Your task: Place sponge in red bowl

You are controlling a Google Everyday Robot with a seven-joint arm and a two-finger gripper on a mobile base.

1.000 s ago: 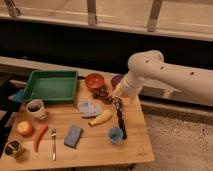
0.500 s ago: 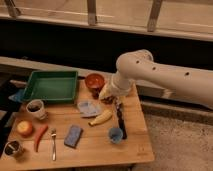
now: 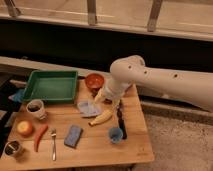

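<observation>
The sponge (image 3: 73,136) is a blue-grey block lying flat near the front of the wooden table (image 3: 95,150). The red bowl (image 3: 94,80) stands at the back of the table, right of the green tray. My gripper (image 3: 99,96) hangs from the white arm (image 3: 150,80), just in front of and slightly right of the red bowl, above a blue cloth (image 3: 88,108). It is well behind and to the right of the sponge. Nothing shows in it.
A green tray (image 3: 50,86) stands back left. A mug (image 3: 35,108), an orange fruit (image 3: 25,128), a red pepper (image 3: 40,136), a fork (image 3: 53,144) and a small cup (image 3: 13,147) lie at left. A banana (image 3: 101,118), a black utensil (image 3: 121,122) and a blue cup (image 3: 116,134) lie at right.
The arm has swung left, carrying the gripper from the table's right side to just in front of the red bowl. The objects on the table have not moved.
</observation>
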